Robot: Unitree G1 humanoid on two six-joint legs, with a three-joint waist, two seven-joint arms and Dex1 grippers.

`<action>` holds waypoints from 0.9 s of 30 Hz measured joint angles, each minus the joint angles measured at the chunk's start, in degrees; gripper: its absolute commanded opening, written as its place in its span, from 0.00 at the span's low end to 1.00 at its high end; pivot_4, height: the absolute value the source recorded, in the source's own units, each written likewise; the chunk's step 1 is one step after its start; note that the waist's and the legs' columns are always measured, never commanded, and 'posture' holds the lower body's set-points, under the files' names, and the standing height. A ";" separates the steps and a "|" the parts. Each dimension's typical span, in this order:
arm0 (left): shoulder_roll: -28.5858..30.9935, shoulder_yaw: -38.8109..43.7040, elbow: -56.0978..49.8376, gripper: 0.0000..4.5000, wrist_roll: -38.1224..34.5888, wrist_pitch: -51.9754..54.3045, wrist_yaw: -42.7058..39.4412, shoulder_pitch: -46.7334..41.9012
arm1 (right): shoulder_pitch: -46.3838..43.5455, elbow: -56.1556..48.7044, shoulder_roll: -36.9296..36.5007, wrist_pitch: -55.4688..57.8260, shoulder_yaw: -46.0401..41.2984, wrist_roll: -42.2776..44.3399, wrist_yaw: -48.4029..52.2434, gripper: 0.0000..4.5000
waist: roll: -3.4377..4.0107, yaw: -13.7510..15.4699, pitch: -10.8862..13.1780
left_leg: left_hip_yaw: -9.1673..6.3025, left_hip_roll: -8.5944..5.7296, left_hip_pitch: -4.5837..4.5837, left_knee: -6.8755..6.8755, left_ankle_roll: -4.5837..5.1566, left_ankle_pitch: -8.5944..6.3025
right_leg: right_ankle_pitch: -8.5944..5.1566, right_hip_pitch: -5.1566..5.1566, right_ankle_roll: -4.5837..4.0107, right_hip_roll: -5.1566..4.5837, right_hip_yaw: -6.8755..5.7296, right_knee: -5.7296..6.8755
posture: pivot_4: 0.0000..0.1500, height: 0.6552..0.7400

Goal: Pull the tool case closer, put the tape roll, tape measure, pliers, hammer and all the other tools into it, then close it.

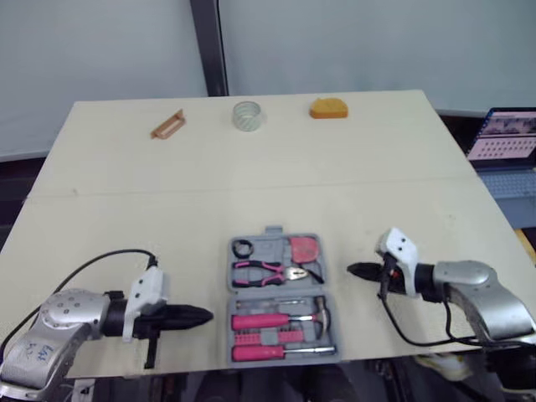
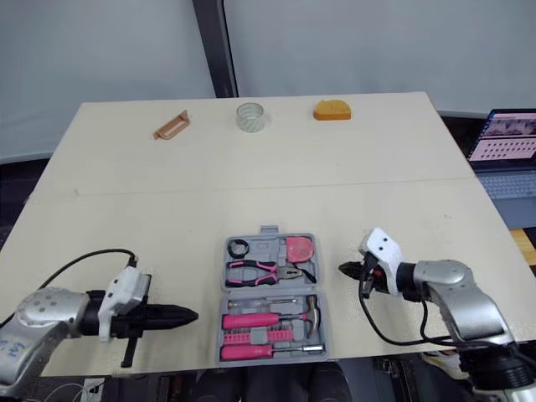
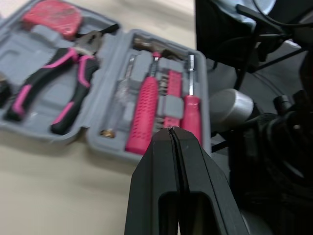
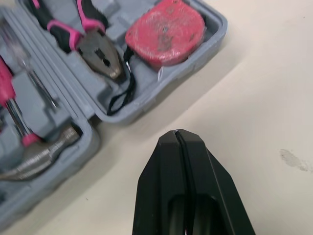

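Grey plastic, the case [image 1: 280, 301] lies open and flat at the near edge of the pale table [image 1: 126, 209], between the two grippers and touching neither. Its far half holds a small black roll [image 1: 243, 248] at the left, the pink-and-black pliers [image 1: 268, 271] lying across the middle, and the red tape measure [image 1: 305, 249] at the right, its black wrist loop trailing beside the pliers' nose. The tape measure's face is scuffed, and whatever is printed on it is too faint to read. In the near half the hammer [image 1: 268, 321] lies in its slot with the steel head toward the right. A thin clear-handled screwdriver [image 1: 280, 303] lies just beyond it, and a pink-handled screwdriver [image 1: 276, 353] lies along the front edge, with a row of small bits between that one and the hammer. The lid is not yet shut. The left gripper [image 1: 203, 316] hangs low over the table just left of the case's near half, pointing at it, its black fingers pressed tight together on nothing. The right gripper [image 1: 352, 270] sits just right of the far half, aimed at the tape measure's corner, its fingers likewise pinched together and empty. Well apart, along the far edge, stand a tan handle-like piece [image 1: 167, 125], a clear roll [image 1: 247, 115] and an orange lump [image 1: 328, 109]. A laptop [image 1: 507, 138] glows off to the right, its screen lines too small to read.
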 measured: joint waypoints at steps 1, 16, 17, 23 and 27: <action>-0.75 -1.41 -0.12 0.01 0.79 -0.79 0.18 0.00 | -0.49 -0.01 0.62 1.07 0.00 0.64 -0.37 0.00 | 0.00 0.00 0.00 | 0.01 0.00 -0.01 0.01 0.00 0.00 | 0.00 -0.01 0.00 0.00 0.00 0.00 | 1.00 1.00; -11.34 -13.65 12.60 0.00 16.60 -24.10 5.59 -2.97 | -9.71 8.89 9.44 20.74 -6.84 14.18 -6.90 0.95 | 0.01 0.05 -0.01 | 0.10 0.00 -0.65 0.36 0.02 0.01 | 0.01 -0.79 0.00 0.00 0.12 0.56 | 1.00 1.00; -11.57 -13.83 13.33 0.00 16.76 -24.47 5.82 -3.29 | -10.25 9.81 9.54 21.71 -6.96 14.89 -6.90 0.99 | 0.01 0.05 -0.01 | 0.10 0.00 -0.64 0.36 0.02 0.02 | 0.01 -0.79 0.00 0.00 0.12 0.57 | 1.00 1.00; -12.24 -15.20 14.82 0.00 17.30 -24.87 6.25 -5.07 | -14.54 16.63 11.29 24.96 -7.79 16.78 -7.48 0.99 | 0.01 -0.03 -0.01 | 0.11 0.00 -0.66 0.35 0.02 0.02 | 0.00 -0.81 0.00 0.00 0.12 0.58 | 1.00 1.00; -12.30 -16.46 16.57 0.00 18.54 -24.88 6.35 -5.76 | -17.18 20.85 12.23 27.54 -8.82 18.00 -7.91 0.99 | 0.01 -0.06 -0.01 | 0.11 0.00 -0.67 0.35 0.02 0.02 | 0.00 -0.84 0.00 0.00 0.12 0.59 | 1.00 1.00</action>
